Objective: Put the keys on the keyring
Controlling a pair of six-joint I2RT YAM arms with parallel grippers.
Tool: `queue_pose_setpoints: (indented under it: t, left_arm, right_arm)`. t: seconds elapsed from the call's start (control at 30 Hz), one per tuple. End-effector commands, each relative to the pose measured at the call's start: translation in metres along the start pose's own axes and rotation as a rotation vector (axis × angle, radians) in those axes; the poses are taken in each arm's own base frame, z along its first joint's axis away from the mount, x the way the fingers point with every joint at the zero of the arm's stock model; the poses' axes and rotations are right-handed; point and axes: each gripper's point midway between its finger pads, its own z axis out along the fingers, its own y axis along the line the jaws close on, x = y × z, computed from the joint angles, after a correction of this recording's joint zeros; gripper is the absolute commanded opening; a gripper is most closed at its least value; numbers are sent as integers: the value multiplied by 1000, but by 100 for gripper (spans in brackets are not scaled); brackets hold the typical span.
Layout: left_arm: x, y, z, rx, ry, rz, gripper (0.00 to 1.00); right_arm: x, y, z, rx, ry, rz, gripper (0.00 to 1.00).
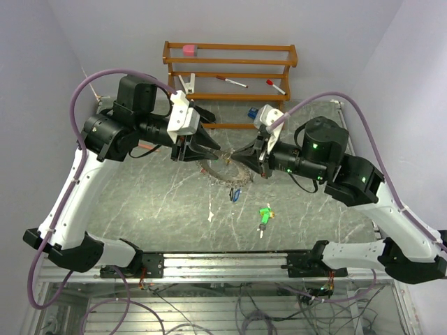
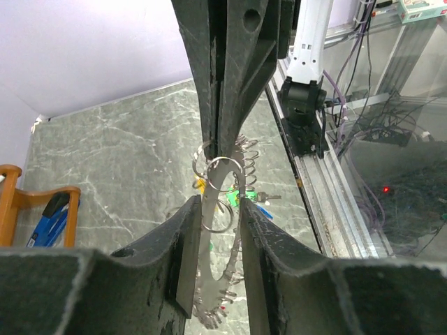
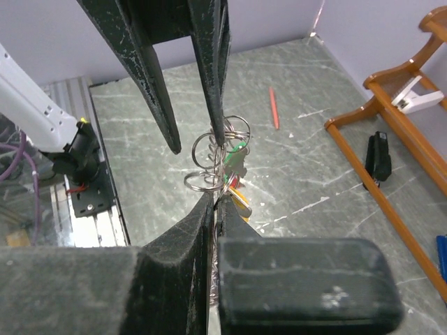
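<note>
Left wrist: R fingers (image 2: 209, 70) pinch thin toothed metal keyring (image 2: 211, 315); L fingers (image 2: 164, 262) apart, seemingly loose around it.

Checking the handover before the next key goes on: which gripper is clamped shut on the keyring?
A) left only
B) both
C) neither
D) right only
D: the right gripper has its fingers pinched together on the keyring, while the left gripper has its fingers apart around it.
</note>
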Motion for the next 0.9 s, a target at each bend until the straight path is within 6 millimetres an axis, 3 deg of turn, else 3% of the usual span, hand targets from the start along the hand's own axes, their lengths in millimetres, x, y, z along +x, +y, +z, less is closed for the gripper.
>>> queue_pose_setpoints:
  t: [0.0,0.2,0.4,0.6,0.77,0.87]
  left_arm:
    - [-8,-8,1,31,-36,11,39]
    - [-10,-2,1,17,-30,32,39]
    - [-20,26,-5,-95,7,124,42]
    - [-53,44,-14,-193,-32,206,45]
    - [-30,37,-1,-114,-40,133,53]
    - [-29,27,5,-38,-69,97,55]
  right_arm:
    - [-38,-11,-12,69,-170,3,0]
    - [-40,-8,-10,49,-174,-3,0]
    - [-46,-7,-14,43,-187,-19,0]
    - [-45,-8,-15,50,-188,-35,0]
    - [-47,-9,-16,59,-237,-45,0]
    - [-47,-7,-13,46,-242,-52,0]
